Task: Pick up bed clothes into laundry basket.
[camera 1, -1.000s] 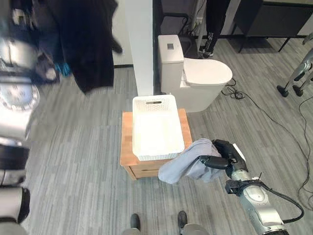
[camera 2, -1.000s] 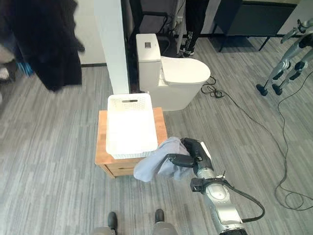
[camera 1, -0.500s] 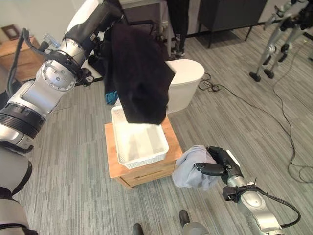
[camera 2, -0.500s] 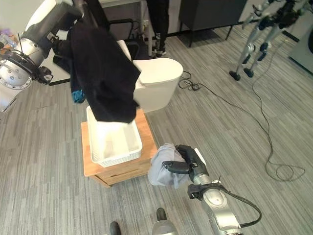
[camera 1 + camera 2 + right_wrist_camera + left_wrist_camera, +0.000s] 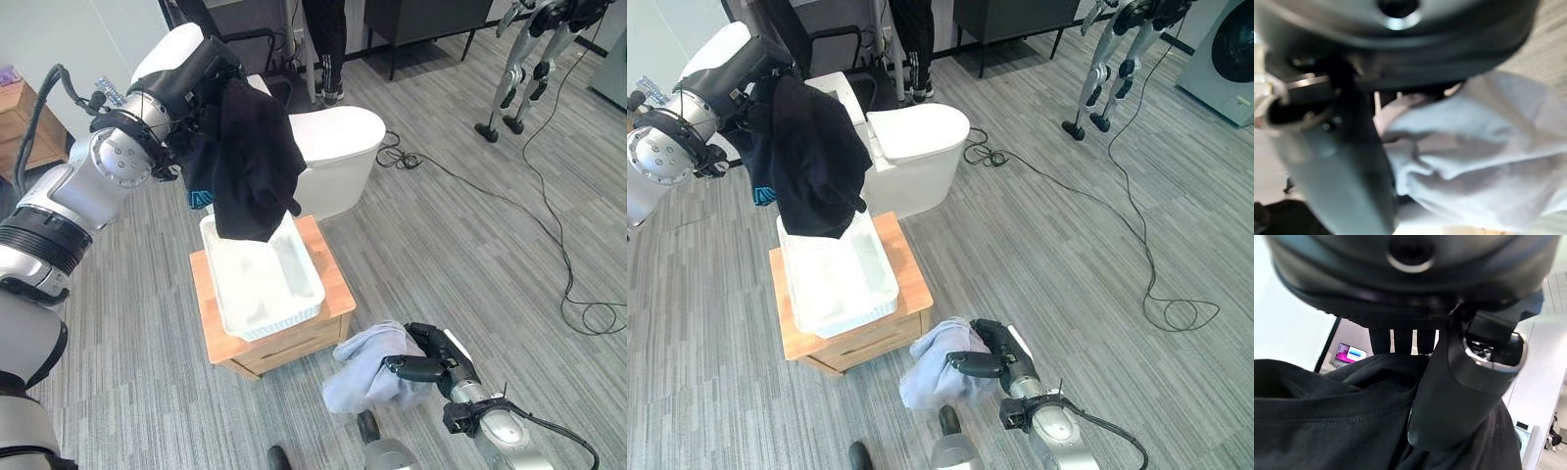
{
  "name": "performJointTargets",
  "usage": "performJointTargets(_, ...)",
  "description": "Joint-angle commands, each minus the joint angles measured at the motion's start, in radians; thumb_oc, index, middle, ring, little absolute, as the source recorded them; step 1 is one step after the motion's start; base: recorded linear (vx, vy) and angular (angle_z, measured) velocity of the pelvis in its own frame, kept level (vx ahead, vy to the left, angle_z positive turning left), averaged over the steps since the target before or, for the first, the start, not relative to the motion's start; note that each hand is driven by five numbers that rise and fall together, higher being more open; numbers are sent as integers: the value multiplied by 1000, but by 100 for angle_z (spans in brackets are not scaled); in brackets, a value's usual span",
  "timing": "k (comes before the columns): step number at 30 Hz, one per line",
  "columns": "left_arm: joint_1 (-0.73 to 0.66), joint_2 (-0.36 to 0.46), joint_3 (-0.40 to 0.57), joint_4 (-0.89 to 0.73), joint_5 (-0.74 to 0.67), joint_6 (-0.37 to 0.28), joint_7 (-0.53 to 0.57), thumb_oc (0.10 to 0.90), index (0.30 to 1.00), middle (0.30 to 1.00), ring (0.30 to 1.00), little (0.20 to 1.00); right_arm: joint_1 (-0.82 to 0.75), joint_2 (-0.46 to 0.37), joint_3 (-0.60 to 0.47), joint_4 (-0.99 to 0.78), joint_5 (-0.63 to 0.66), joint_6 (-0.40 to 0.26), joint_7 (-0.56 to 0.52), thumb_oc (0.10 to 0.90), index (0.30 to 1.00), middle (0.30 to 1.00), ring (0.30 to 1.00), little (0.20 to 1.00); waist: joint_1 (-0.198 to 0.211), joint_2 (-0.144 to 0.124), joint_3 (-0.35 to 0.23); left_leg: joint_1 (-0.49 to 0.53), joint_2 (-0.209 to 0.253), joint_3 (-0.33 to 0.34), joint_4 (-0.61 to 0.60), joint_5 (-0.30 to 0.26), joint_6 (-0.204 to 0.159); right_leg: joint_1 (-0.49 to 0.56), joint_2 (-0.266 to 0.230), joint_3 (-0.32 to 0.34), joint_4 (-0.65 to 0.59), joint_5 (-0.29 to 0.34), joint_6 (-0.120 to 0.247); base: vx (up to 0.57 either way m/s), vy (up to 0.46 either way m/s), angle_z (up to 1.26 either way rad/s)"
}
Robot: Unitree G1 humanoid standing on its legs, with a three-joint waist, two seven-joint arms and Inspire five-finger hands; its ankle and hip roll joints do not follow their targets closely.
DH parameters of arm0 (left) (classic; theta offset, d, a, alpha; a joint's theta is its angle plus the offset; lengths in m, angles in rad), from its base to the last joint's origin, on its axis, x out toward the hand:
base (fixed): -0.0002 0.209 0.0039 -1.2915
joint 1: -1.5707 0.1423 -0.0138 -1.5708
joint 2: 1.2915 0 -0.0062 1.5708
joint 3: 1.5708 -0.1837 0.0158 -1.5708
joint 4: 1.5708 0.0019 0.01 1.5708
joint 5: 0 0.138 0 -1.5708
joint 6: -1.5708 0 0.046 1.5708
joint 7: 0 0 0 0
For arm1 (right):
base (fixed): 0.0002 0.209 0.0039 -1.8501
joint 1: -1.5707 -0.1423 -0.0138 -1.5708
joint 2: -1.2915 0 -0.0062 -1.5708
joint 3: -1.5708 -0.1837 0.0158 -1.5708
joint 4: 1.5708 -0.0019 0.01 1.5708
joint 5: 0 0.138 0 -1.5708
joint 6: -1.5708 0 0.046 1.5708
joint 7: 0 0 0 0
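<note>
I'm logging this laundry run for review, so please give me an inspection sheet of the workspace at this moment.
Surface: small wooden cabinet on grey plank floor.
Job's things: white laundry basket on the cabinet; black garment hanging above it; light blue-grey garment low beside the cabinet.
Clutter: nothing seen.
Hands: left hand shut on the black garment; right hand shut on the light garment.
Cables: black cable trailing across the floor.
Surroundings: white toilet behind the cabinet; a person's legs; another robot's legs.
</note>
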Motion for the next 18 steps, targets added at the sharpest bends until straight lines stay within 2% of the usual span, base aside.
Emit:
performJointTargets(1, -258, 20, 48, 92, 16, -55, 61, 400, 300, 300, 300, 300, -70, -31, -50, -103, 42, -90, 35, 400, 300, 300, 300, 300, 12, 22, -49, 4, 4, -2, 4, -46, -20, 4, -31, -12, 129, -197, 67, 0, 0, 0)
performJointTargets(11, -300, -31, 65, 204, 26, -26, 101, 400, 300, 300, 300, 300, -67, -37, -51, -115, 60, -88, 22, 400, 300, 300, 300, 300, 6, 9, -2, -30, 9, 9, 7, -37, -20, -43, -27, 5, 134, -185, 67, -23, 13, -8)
performJointTargets(18, -292, -24, 69, 224, 38, -27, 95, 400, 300, 300, 300, 300, -54, -41, -52, -111, 72, -86, 27, 400, 300, 300, 300, 300, 4, 2, 15, -48, 13, 20, 5, -31, -21, -68, -23, 22, 129, -174, 67, -11, 9, -5)
